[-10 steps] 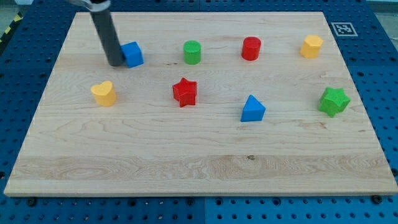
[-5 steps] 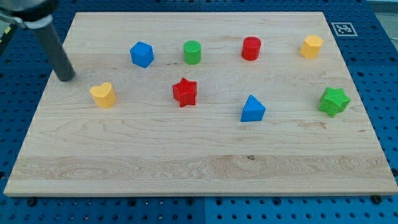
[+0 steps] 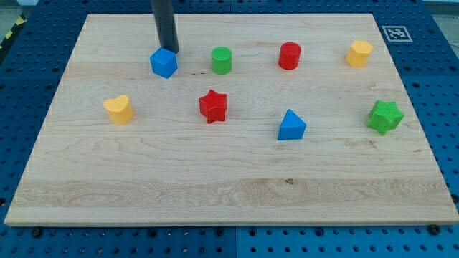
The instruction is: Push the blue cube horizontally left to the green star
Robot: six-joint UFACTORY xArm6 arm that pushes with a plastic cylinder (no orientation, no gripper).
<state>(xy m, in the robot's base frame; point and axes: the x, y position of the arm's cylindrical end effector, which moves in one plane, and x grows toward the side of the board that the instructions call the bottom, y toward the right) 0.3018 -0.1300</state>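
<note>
The blue cube sits on the wooden board at the upper left. My tip is just above the cube, at its top edge, touching or nearly touching it. The green star lies far off at the view's right edge of the board, lower than the cube.
A green cylinder, a red cylinder and a yellow hexagonal block stand in a row to the right of the cube. A yellow heart, a red star and a blue triangle lie lower down.
My tip swung from the cube's left side out to the board's left edge, then back up to just above the cube. The blue cube shifted slightly right and turned.
</note>
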